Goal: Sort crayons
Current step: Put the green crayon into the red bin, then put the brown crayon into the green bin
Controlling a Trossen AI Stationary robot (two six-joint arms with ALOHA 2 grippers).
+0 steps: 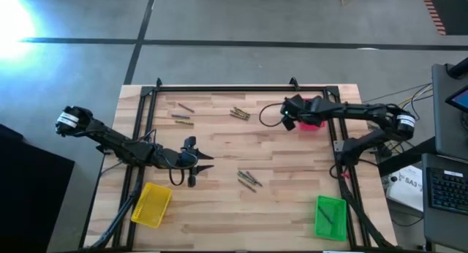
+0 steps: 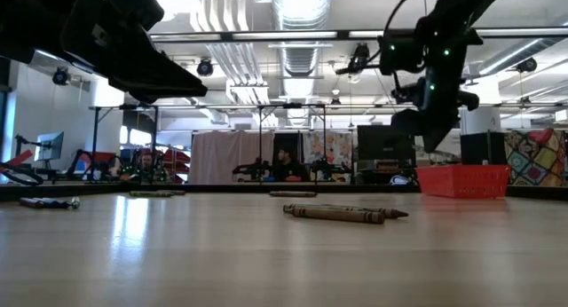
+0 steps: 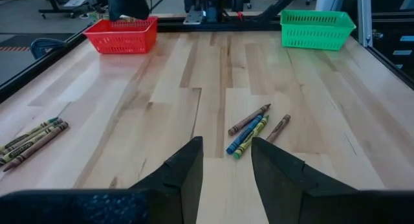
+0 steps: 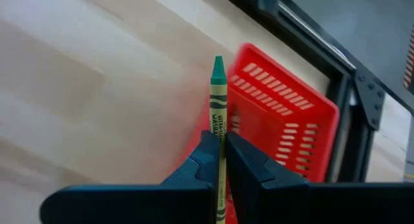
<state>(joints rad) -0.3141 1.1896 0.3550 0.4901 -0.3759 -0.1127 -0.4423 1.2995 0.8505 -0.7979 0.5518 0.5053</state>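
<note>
My right gripper point(image 4: 220, 145) is shut on a green crayon point(image 4: 218, 94) above the table's far right part, beside the red tray point(image 4: 284, 123). In the high view this gripper point(image 1: 291, 110) is just left of the red tray point(image 1: 313, 121). My left gripper point(image 3: 226, 156) is open and empty above the table's left middle point(image 1: 197, 161). A few crayons point(image 3: 255, 127) lie flat on the wood just ahead of its fingers, and they also show in the high view point(image 1: 248, 180). More crayons lie at the far side point(image 1: 240, 114) and the far left point(image 1: 183, 120). My right gripper pinches the green crayon's paper-wrapped shaft point(image 4: 220, 130) between its two fingers. The crayon lies along the fingers, and its pointed tip point(image 4: 218, 61) sticks out well past the fingertips. It is lifted clear of the table.
A yellow tray point(image 1: 151, 204) stands at the near left and a green tray point(image 1: 330, 216) at the near right. A black frame point(image 1: 241, 87) runs around the table's far edge and sides. Bare wood lies between the crayon groups.
</note>
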